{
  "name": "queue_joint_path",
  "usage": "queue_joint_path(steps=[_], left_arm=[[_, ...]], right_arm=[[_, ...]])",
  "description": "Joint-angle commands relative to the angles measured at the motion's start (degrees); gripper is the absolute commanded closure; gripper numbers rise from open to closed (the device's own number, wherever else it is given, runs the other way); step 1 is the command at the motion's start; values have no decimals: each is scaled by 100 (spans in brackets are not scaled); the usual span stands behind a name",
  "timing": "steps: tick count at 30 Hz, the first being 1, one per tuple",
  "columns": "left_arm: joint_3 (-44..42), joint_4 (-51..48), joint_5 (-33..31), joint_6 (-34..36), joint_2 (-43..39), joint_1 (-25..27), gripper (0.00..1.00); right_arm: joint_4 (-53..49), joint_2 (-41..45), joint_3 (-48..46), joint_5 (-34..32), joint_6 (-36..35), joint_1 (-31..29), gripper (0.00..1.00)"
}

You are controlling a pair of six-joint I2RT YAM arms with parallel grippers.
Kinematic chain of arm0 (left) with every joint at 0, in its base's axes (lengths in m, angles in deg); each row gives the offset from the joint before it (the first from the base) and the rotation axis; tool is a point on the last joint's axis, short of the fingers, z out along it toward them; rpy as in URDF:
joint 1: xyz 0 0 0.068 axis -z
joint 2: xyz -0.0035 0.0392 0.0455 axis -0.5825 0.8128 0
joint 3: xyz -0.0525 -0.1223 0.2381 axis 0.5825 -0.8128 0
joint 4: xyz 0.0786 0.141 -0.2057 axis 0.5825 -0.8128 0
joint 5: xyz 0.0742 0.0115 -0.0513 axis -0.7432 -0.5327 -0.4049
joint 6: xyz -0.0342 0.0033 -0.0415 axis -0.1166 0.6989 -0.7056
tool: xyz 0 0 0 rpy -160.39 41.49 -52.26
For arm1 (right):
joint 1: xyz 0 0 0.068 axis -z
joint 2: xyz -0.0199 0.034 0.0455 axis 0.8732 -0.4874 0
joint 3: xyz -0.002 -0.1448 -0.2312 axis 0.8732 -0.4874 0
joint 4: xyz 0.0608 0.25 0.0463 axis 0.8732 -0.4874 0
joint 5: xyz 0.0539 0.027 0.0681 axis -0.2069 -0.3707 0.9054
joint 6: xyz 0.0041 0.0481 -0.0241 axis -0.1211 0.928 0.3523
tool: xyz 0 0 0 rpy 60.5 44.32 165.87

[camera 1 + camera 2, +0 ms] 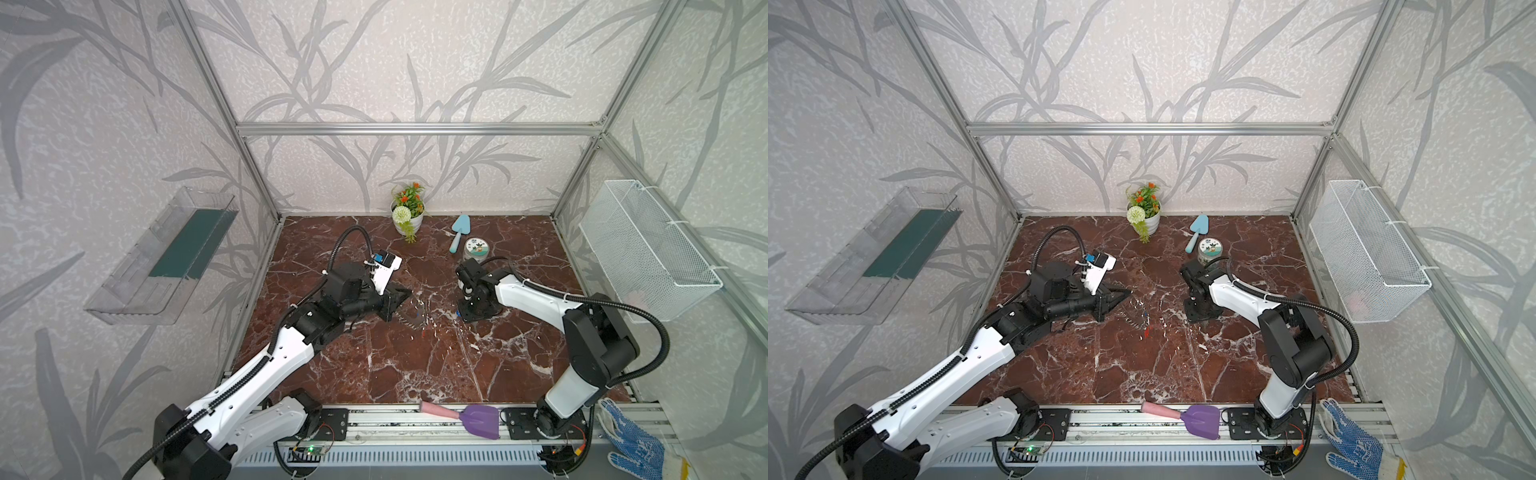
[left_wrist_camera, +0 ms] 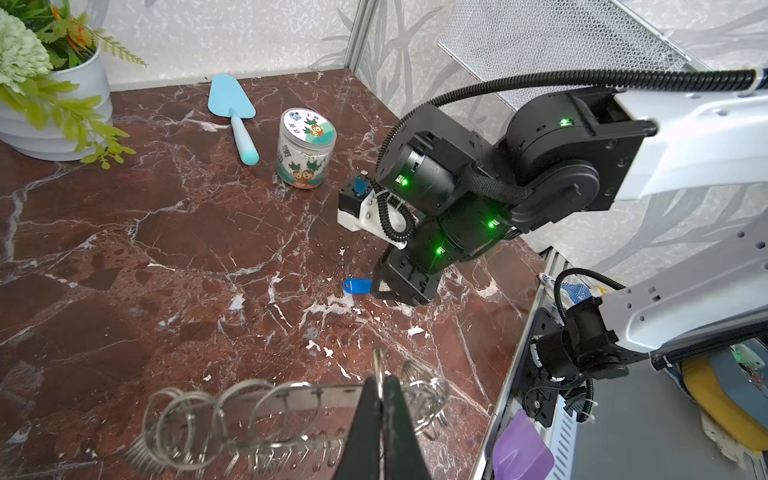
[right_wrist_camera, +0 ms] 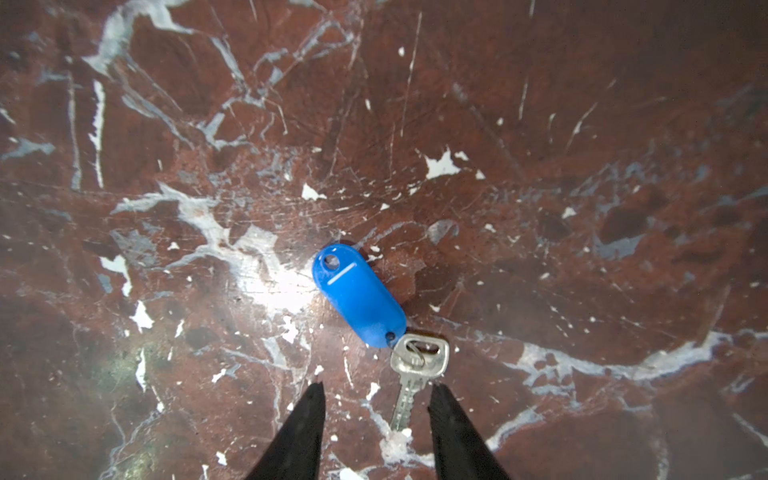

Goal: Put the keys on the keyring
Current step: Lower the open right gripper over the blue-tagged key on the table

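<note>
My left pincer (image 2: 381,388) is clamped tight on the keyring (image 2: 286,395). It is pinching one of the wire split rings at the rim of the grey plate. The keyring sits near the middle of the counter (image 1: 415,374), and I cannot tell whether its lower edge rests on the marble. In a top view a tiny red spot (image 1: 422,332) shows just beside the keyring, on the side toward the counter's front edge. It is too small for me to tell what it is.

My right pincer (image 3: 376,390) points down at the counter, right of the middle. Its jaws are partly apart and grip nothing. Between its black fingers (image 3: 307,428) lies the blade of a silver key (image 3: 419,359), flat on the marble. A small ring joins the key to a blue tag (image 3: 359,295), which lies just beyond the fingertips.

Near the counter's far edge stand a white flowerpot (image 1: 407,222), a light-blue trowel (image 1: 458,232) and a small lidded jar (image 1: 476,249).
</note>
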Motion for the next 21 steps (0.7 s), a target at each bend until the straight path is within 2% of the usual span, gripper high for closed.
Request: queue_joint_path(steps=[1,7,21], left_arm=[[-36,270,127,92,-82,-17,100],[-40,300,153,83,-70,-13,100],[-57,342,189,66,-47,-11,100]], right_arm=[[-161,-212,69,114,-208,89,57],[-23,-296,24,161,-207,144,59],[114,-336,-34,277,-237,183,73]])
